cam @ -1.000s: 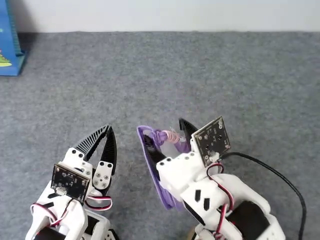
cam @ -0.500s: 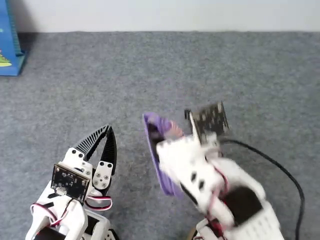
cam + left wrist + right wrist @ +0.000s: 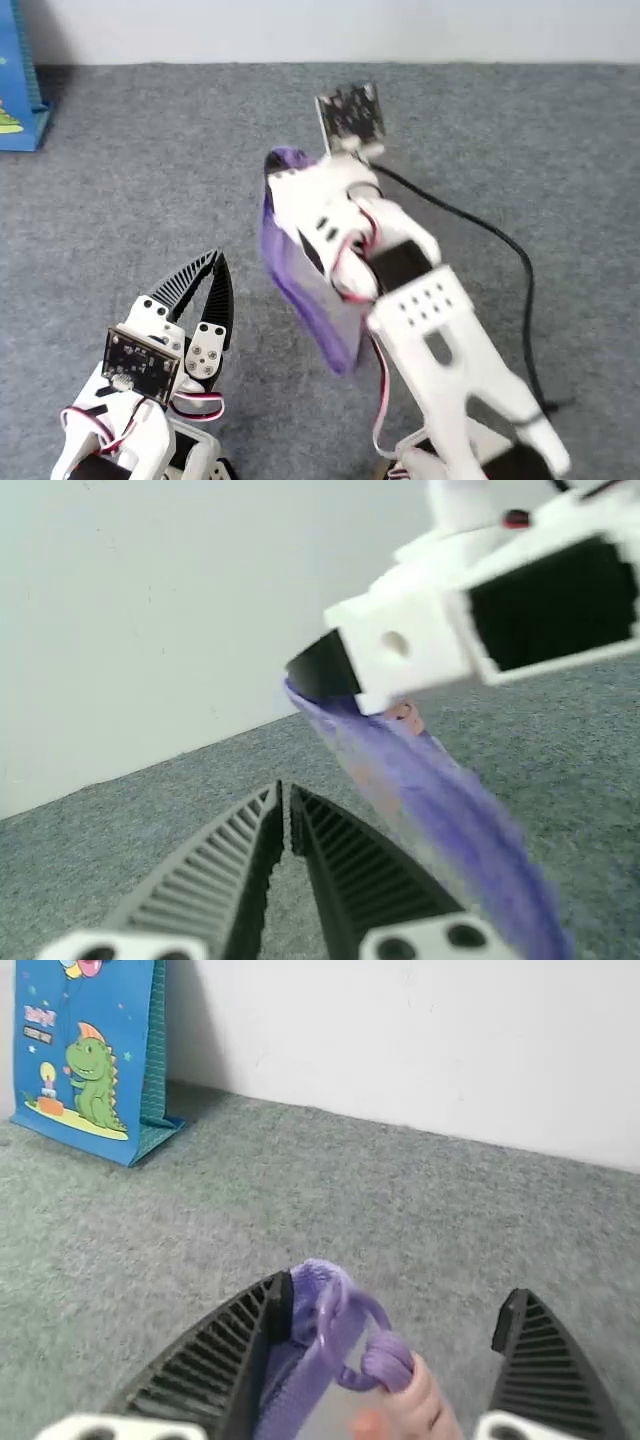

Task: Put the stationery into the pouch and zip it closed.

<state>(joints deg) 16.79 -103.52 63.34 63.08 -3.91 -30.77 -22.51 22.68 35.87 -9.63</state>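
Note:
A purple pouch (image 3: 298,285) with clear sides hangs in the air, tilted, under my right arm (image 3: 340,215) above the middle of the grey carpet. My right gripper (image 3: 390,1355) is open, one finger against the pouch's top end (image 3: 312,1305), next to its purple zip ring (image 3: 345,1335). Something pink (image 3: 405,1405) shows through the clear side. The left gripper (image 3: 215,263) hovers at the front left, shut and holding nothing. Its fingertips (image 3: 284,798) point toward the hanging pouch (image 3: 440,790), a short way off it.
A blue gift bag with a dinosaur (image 3: 15,90) (image 3: 90,1060) stands at the far left by the white wall. A black cable (image 3: 505,255) trails from the right arm across the right side of the carpet (image 3: 500,130).
My right arm has swung away from the front edge, carrying the pouch toward the table's middle. The left arm has stayed still.

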